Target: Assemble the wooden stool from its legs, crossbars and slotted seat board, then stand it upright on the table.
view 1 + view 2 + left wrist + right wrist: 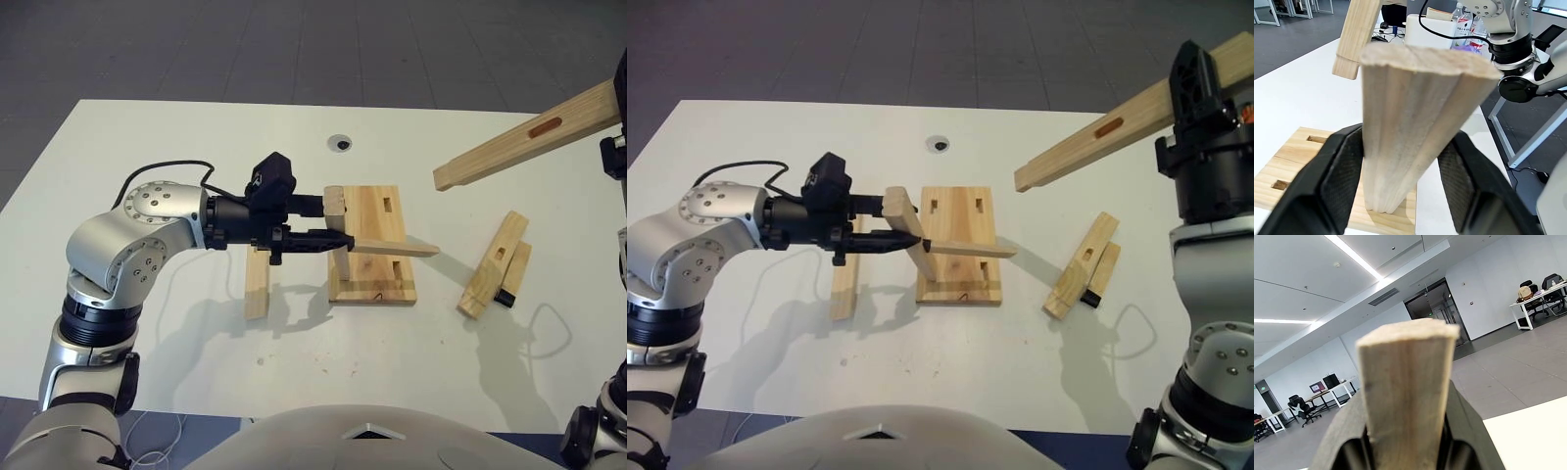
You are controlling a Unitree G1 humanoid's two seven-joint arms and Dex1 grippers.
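While the board lies flat mid-table, both grippers are full.
Left gripper clamps an upright leg, seemingly slotted at the board's left edge; right gripper clamps a second leg aloft, far right.

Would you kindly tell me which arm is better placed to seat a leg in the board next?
Left, probably: the left gripper grips a leg resting on the seat board; the right gripper holds another leg high, aside.
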